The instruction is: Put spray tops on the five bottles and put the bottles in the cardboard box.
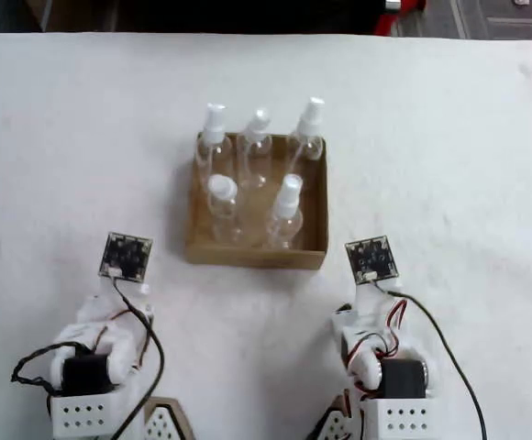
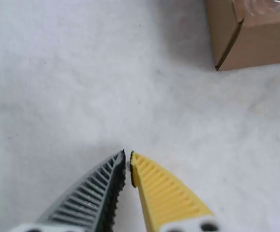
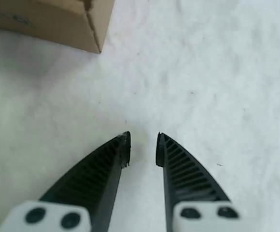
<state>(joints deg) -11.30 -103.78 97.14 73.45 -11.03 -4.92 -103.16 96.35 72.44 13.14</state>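
Five capped bottles [image 1: 287, 203] stand in the box [image 1: 257, 255], ahead of both jaws. Your left gripper [image 2: 128, 162] is pinched together, empty; right gripper [image 3: 143, 147] narrowly parted, empty. Looks done, so don't nudge the box.

Robotics lab bench, by the look of it: a table [image 1: 55, 137] draped in white cloth, with two small robot arms [image 1: 96, 357] sitting at its near edge. Loose wiring [image 1: 151, 339] trails off them, and bare camera boards [image 1: 126, 255] ride on the wrists.

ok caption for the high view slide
Five bottles, spray tops on, standing in the cardboard box on the white table.
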